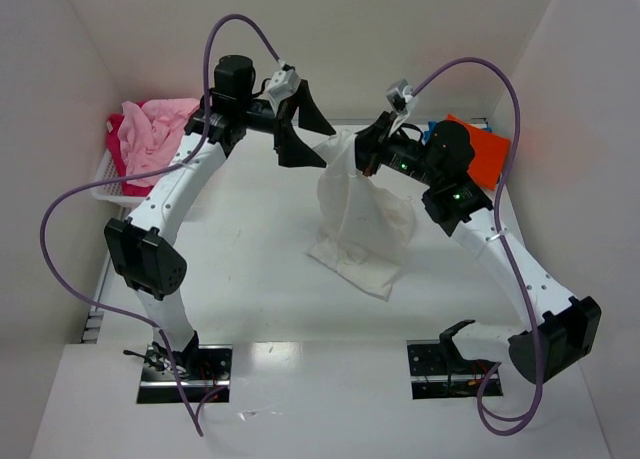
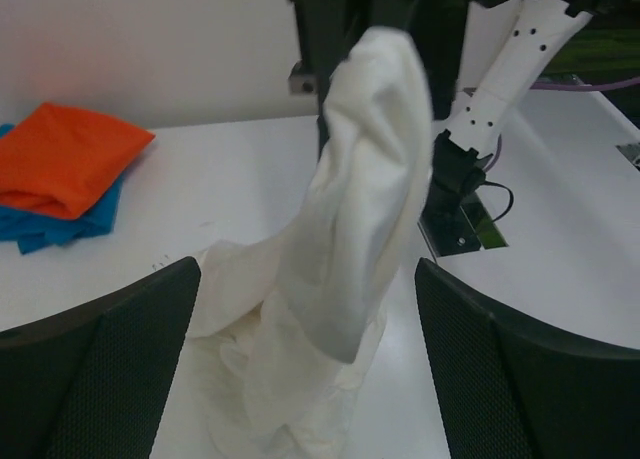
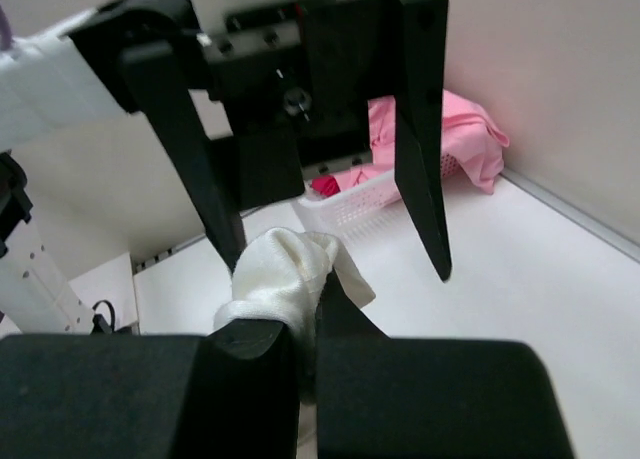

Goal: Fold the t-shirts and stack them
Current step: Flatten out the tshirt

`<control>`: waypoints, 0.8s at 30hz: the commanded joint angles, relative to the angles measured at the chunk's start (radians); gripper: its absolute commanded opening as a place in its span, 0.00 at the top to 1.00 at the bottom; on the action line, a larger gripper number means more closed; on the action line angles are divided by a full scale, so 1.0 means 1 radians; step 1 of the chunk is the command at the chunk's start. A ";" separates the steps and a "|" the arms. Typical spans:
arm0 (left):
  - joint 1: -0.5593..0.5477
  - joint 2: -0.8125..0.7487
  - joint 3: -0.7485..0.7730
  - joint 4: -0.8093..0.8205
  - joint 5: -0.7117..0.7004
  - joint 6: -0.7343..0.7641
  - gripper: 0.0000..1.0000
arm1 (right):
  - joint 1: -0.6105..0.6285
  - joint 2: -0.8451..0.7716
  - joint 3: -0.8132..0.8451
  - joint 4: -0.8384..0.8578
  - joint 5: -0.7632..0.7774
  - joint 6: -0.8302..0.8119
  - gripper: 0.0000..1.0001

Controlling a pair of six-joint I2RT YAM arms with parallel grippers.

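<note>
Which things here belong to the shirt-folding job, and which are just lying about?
Job: cream-white t-shirt, pinched by right gripper; pink t-shirt and red-magenta t-shirt in the white basket; orange t-shirt on blue t-shirt; left gripper, open.
Lying about: white basket itself, purple cables.

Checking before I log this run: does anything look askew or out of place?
The cream-white cloth t-shirt hangs bunched from the shut right pincer, its lower part crumpled on the white table. The light pink cloth t-shirt spills over the rim of the white slotted plastic basket.
</note>
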 commanded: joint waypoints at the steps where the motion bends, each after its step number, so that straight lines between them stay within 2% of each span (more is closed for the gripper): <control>1: 0.004 0.014 0.044 -0.028 0.150 0.070 0.07 | 0.013 -0.030 -0.018 0.030 0.006 -0.019 1.00; 7: 0.004 0.014 0.045 -0.059 0.162 0.070 0.12 | 0.013 -0.030 -0.019 0.018 0.042 -0.039 1.00; 10: 0.004 0.014 0.022 -0.060 0.142 0.070 0.23 | 0.013 -0.030 -0.019 0.027 0.052 -0.039 1.00; 16: 0.004 0.014 0.020 -0.060 0.120 0.070 0.57 | 0.013 -0.039 -0.019 0.027 0.042 -0.039 1.00; 19: 0.004 0.024 0.029 -0.060 0.098 0.059 0.96 | 0.013 -0.039 -0.019 0.027 0.042 -0.039 1.00; 20: 0.004 0.024 0.036 -0.060 0.083 0.049 1.00 | 0.013 -0.039 -0.019 0.027 0.042 -0.039 1.00; 22: 0.004 0.008 0.030 -0.019 0.014 -0.007 1.00 | 0.013 -0.050 -0.029 0.027 0.050 -0.039 0.97; 24: -0.006 -0.032 -0.009 0.145 -0.114 -0.111 1.00 | 0.013 -0.050 -0.054 0.027 0.085 -0.039 0.85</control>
